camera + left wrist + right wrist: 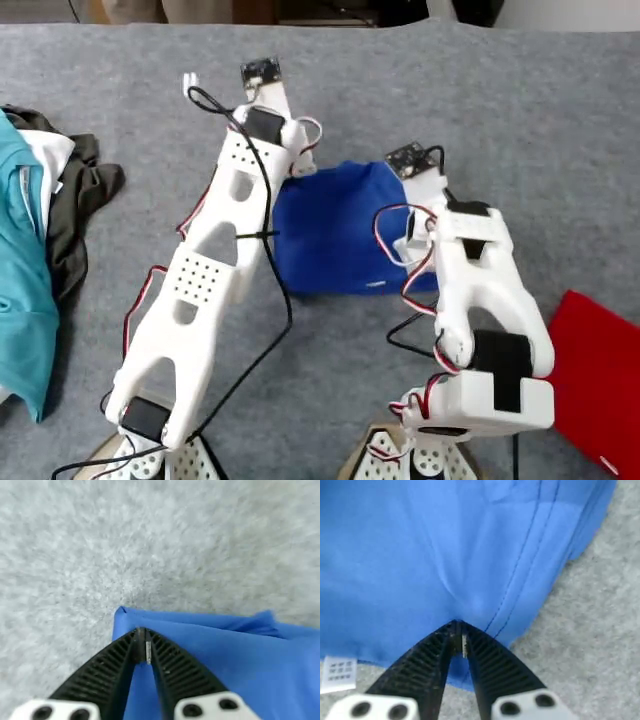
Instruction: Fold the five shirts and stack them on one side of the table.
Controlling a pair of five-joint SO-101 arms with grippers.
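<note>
Left claw (141, 647) clamped shut on blue shirt (330, 235) at its 10 o'clock corner, right claw (458, 632) pinching it near 4 o'clock. Likely soft, light, floppy; hold corners.

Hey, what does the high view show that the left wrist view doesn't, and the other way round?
The high view adds the white left arm and right arm, a loose pile of shirts in teal, white and dark cloth at the table's left edge, and a flat red shirt at its right edge. The left wrist view adds a close look at the left claw, its ribbed black fingers shut on the blue shirt near a corner. Both share the blue shirt and the grey table cover.
</note>
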